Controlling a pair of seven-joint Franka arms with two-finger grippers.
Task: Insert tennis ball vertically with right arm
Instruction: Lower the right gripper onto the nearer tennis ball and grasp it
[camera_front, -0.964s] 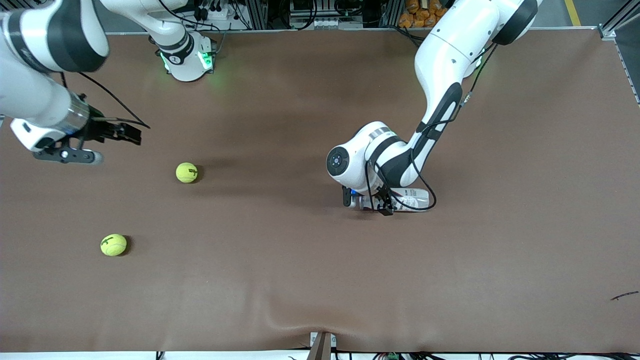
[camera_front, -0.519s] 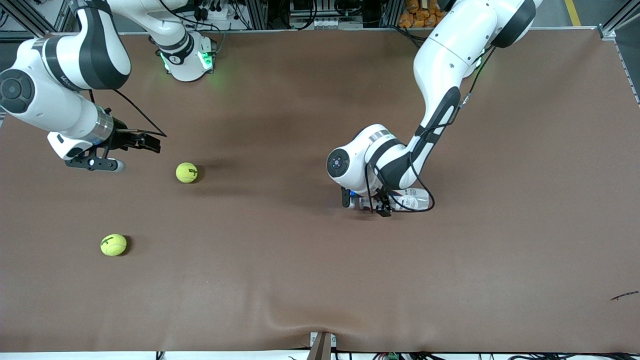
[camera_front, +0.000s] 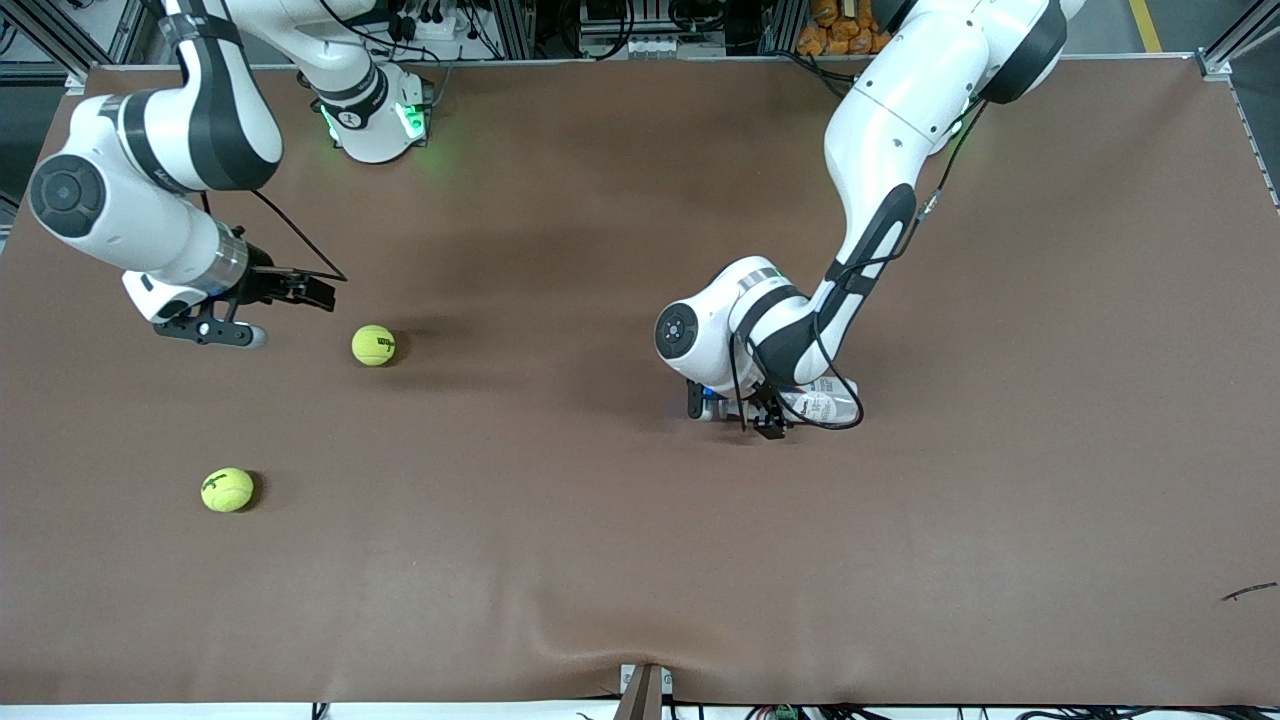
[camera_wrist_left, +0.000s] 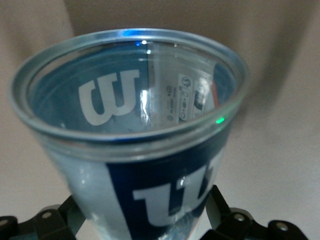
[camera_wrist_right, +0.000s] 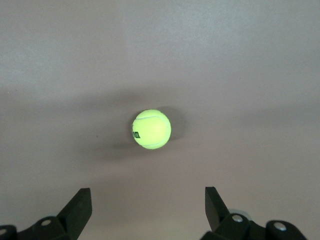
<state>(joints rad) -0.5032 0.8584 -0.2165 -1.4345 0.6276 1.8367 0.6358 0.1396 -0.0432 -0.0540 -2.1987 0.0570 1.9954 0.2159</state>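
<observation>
The right claw (camera_front: 290, 300) hangs spread wide and empty at the upper left of the front view, beside the tennis ball (camera_front: 373, 345) it faces; a second ball (camera_front: 227, 490) lies lower. A careless close could nudge the round ball rolling. The left claw (camera_front: 735, 408), mid-frame, straddles the clear can (camera_wrist_left: 135, 150) lying on the counter (camera_front: 1000, 500); spread so wide, its hold looks uncertain, and the can could slip.
</observation>
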